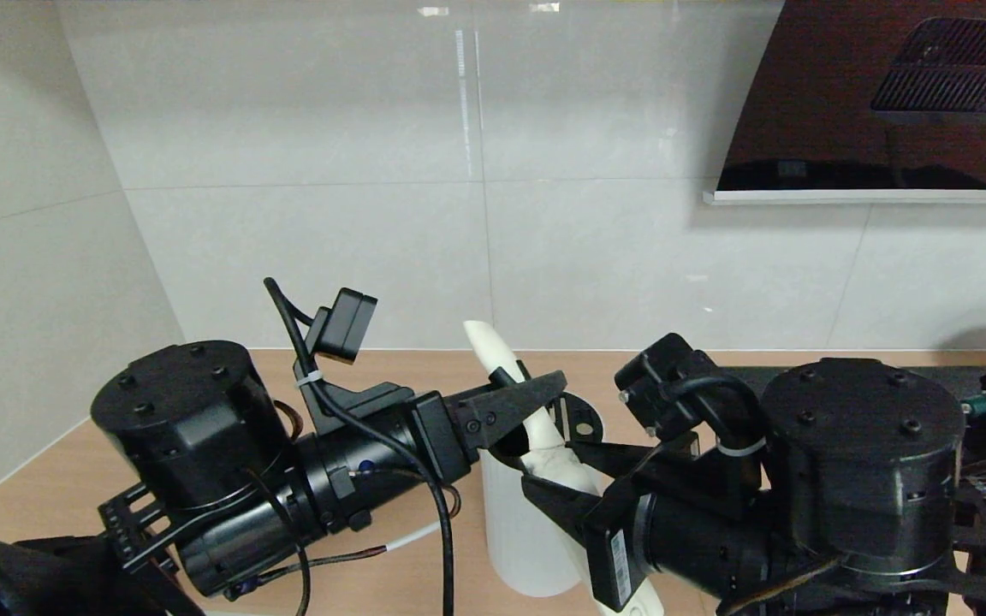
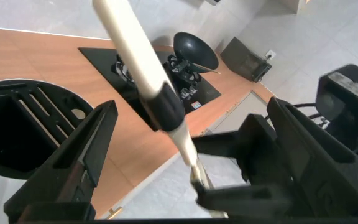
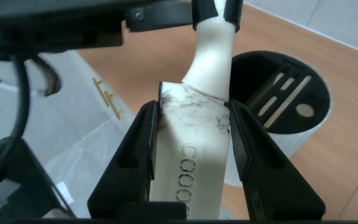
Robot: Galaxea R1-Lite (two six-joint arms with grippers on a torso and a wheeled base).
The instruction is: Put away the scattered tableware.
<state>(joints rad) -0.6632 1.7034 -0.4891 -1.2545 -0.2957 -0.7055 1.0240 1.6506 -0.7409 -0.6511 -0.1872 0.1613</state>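
Closest to me, down at about 5 o'clock, the right gripper [image 3: 194, 112] is clamped on the wide flat blade end of a white knife [image 1: 544, 441], jaws pressed against both edges of it. The knife leans up and away toward 12 o'clock, handle end on top.

Directly under it sits the white utensil holder [image 1: 519, 539] with its dark slotted top, standing on the wooden counter [image 1: 56, 479].

Coming in from 9 o'clock, the left gripper [image 2: 191, 106] has its jaws spread wide on either side of the handle, right around the black band, and not touching it as far as I can see.

Further back at 3 o'clock there's a black cooktop [image 2: 104, 56] with a dark pan [image 2: 194, 50] on it.

My read is that this is a mid-air handoff so the knife can go into the holder. I'd guess the next move needs the left jaws to close squarely on the handle before the right lets go of the blade. Then the blade has to line up over a slot. The handle looks smooth and slippery, so a sloppy pinch could let it swing.
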